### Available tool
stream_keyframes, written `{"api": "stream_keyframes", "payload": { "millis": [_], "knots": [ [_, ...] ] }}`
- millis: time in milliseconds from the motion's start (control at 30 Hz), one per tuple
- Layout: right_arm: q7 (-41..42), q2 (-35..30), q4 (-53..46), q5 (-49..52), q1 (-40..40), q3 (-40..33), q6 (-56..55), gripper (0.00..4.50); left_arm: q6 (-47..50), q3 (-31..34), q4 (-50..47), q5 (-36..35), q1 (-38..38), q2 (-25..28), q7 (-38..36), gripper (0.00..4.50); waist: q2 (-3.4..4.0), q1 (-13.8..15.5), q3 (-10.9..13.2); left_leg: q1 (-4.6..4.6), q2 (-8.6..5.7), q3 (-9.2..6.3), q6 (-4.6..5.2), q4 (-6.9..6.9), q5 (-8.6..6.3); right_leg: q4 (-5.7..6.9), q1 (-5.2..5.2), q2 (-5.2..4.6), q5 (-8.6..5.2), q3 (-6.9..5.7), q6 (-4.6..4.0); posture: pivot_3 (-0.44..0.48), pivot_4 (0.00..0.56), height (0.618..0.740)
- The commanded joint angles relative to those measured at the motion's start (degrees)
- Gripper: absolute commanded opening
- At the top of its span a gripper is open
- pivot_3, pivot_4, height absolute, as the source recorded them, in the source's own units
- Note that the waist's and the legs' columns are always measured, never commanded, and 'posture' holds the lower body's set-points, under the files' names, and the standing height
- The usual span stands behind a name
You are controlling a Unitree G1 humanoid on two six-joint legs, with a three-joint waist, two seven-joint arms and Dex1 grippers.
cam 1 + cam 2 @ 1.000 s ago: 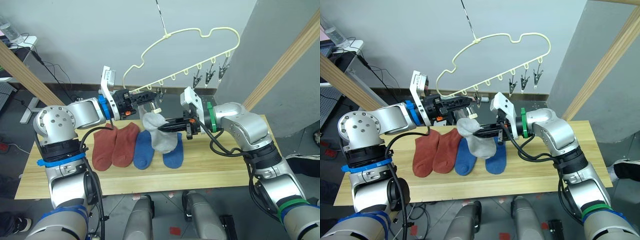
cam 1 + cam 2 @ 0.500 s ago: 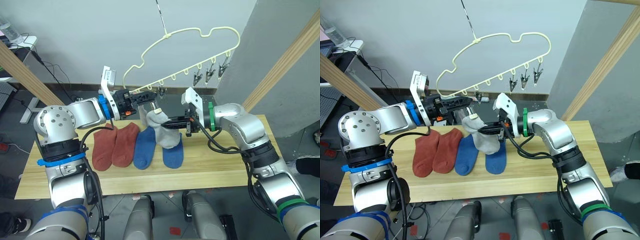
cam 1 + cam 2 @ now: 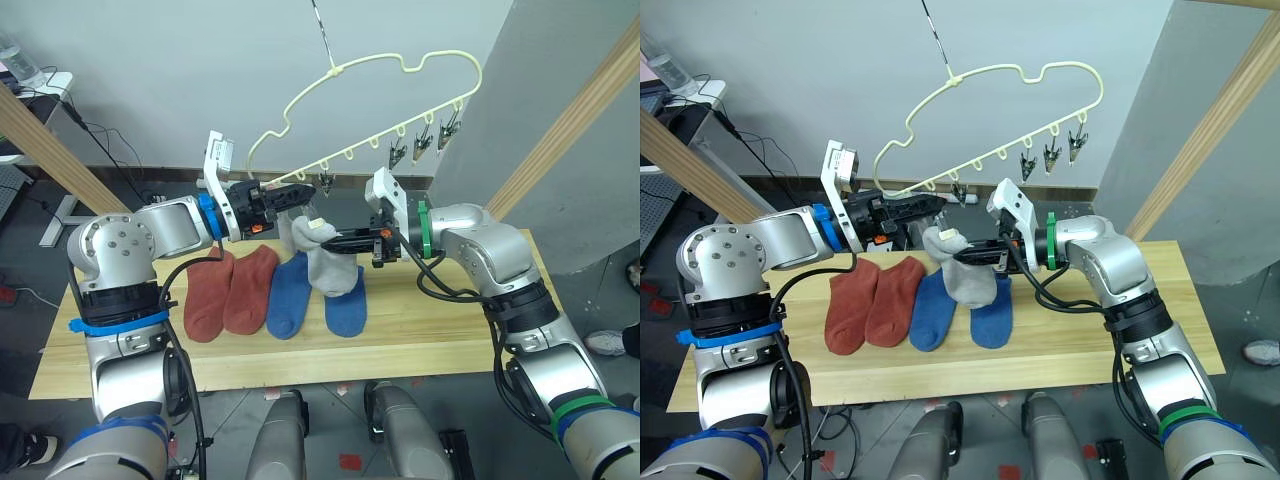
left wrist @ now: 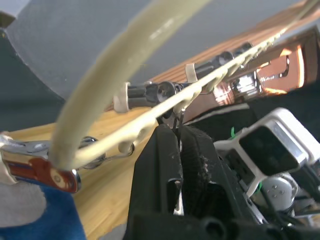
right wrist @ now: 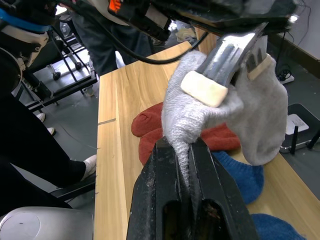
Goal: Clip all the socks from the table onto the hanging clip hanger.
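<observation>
- A light grey sock [image 3: 324, 262] hangs at frame centre, long axis near vertical, its cuff up against a clip [image 5: 227, 62] with pale pads.
- The right gripper [image 3: 337, 239], just right of the cuff, is clamped on the knit; the clip looks to bite the cuff.
- The left gripper [image 3: 298, 190], up-left of the sock, is pinched on that clip under the clip hanger [image 3: 372, 95].
- 3 spare clips [image 3: 424, 143] hang upper right.
- Below lie 2 rust-red socks [image 3: 228, 290] and 2 blue socks [image 3: 346, 312] on the table [image 3: 450, 330]; nothing blocks the way.
</observation>
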Motion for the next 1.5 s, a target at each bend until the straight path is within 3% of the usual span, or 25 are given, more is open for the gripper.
{"api": "stream_keyframes", "payload": {
  "millis": [33, 367, 400, 567, 800, 867, 967, 1033, 1133, 1233, 1333, 1500],
  "knots": [
    [-0.4, 0.3, -1.2, 0.4, -0.4, -1.2, -1.2, 0.00, 0.6, 0.6, -0.5, -1.7, -0.3, 0.1, -0.6, 1.52, 0.00, 0.0, 0.0, -0.01, 0.00, -0.01, 0.01, 0.01, 0.00, 0.00, 0.00, 0.00, 0.00, 0.00, 0.00, -0.030, 0.301, 0.740],
    [-4.4, 2.2, 0.5, -0.9, -0.6, -1.0, -2.1, 0.00, 0.6, -0.8, -4.2, -0.4, 0.8, 3.0, -1.0, 4.49, 0.00, -0.1, 0.0, -0.01, 0.00, 0.00, 0.01, 0.01, 0.00, 0.00, 0.00, 0.00, 0.00, 0.00, 0.00, -0.032, 0.298, 0.740],
    [-5.3, 2.7, 0.7, -1.1, -0.6, -1.1, -2.2, 0.00, 0.7, -1.0, -5.7, -0.3, 1.5, 4.0, -1.0, 4.49, 0.00, -0.2, 0.0, -0.01, 0.00, 0.01, 0.01, 0.01, -0.01, 0.00, -0.01, 0.00, 0.00, 0.02, 0.00, -0.029, 0.294, 0.740],
    [-7.7, 5.0, 0.4, -2.0, 0.0, -0.7, -2.7, 1.43, -1.5, -4.0, -19.1, 1.3, 9.7, 10.4, -1.5, 4.50, 0.00, -0.3, 0.0, -0.01, 0.10, 0.04, -0.03, -0.11, 0.01, 0.01, -0.09, 0.01, 0.00, 0.08, -0.01, -0.011, 0.289, 0.740],
    [-8.9, 4.0, -3.8, -1.8, 3.0, -1.1, -1.6, 3.95, -6.1, -3.5, -25.8, 3.2, 15.7, 9.2, 2.2, 4.50, 0.00, 1.4, 0.0, -0.05, 0.02, -0.01, 0.00, 0.01, 0.00, -0.05, -0.03, 0.01, 0.00, 0.03, 0.00, 0.009, 0.278, 0.740],
    [-10.4, 2.2, -8.8, -1.6, 6.0, -2.2, -0.3, 4.47, -12.3, -5.8, -28.4, 8.7, 18.2, 8.4, 4.2, 4.50, -0.01, 1.5, 0.0, -0.06, 0.01, -0.01, 0.00, 0.03, 0.00, -0.06, -0.03, 0.01, 0.00, 0.02, 0.00, 0.017, 0.272, 0.740],
    [-15.5, 1.2, -16.7, -0.8, 9.7, -5.4, 2.9, 4.47, -22.3, -10.3, -33.1, 16.2, 22.4, 8.9, 3.2, 4.50, -0.02, 1.6, 0.0, -0.09, 0.00, -0.01, -0.02, -0.01, 0.01, -0.12, -0.03, -0.02, 0.00, 0.05, -0.01, 0.015, 0.270, 0.740],
    [-19.7, 2.1, -21.9, -0.2, 11.2, -8.1, 3.8, 4.47, -27.7, -10.5, -33.6, 19.5, 23.4, 5.7, 6.2, 4.50, -0.01, 1.7, 0.0, -0.13, 0.01, 0.01, -0.13, -0.01, 0.08, -0.12, -0.07, -0.05, 0.00, 0.07, -0.01, 0.014, 0.267, 0.740],
    [-24.6, 3.6, -28.3, 0.4, 13.0, -10.3, 5.7, 4.47, -34.9, -11.4, -33.5, 24.8, 25.1, 1.0, 10.2, 4.50, -0.03, 1.6, -0.1, -0.12, 0.08, -0.03, -0.08, 0.01, 0.05, -0.10, -0.06, -0.07, 0.00, 0.04, -0.02, 0.000, 0.266, 0.740],
    [-28.9, 4.9, -34.1, 0.8, 15.0, -11.1, 7.3, 4.47, -43.6, -14.9, -31.4, 32.5, 26.6, 0.0, 10.5, 4.50, -0.04, 1.5, -0.1, -0.05, 0.08, 0.00, -0.07, -0.02, 0.04, -0.08, -0.04, -0.03, 0.02, 0.06, -0.04, -0.012, 0.261, 0.740],
    [-31.6, 5.3, -36.7, 1.1, 16.0, -11.5, 8.0, 4.47, -48.8, -16.1, -28.8, 35.6, 26.7, -2.0, 10.6, 4.50, -0.03, 1.5, -0.1, -0.05, 0.02, 0.01, -0.08, 0.00, 0.05, -0.06, -0.04, 0.05, 0.02, 0.03, -0.05, -0.023, 0.261, 0.740],
    [-34.3, 5.2, -38.1, 1.1, 16.2, -11.8, 8.2, 4.50, -54.0, -17.6, -25.3, 39.1, 25.7, -4.8, 10.5, 3.30, -0.04, 1.4, -0.1, -0.06, 0.01, 0.04, -0.04, 0.06, 0.07, -0.07, -0.01, 0.10, 0.03, 0.05, 0.05, -0.045, 0.267, 0.740]
  ]
}}
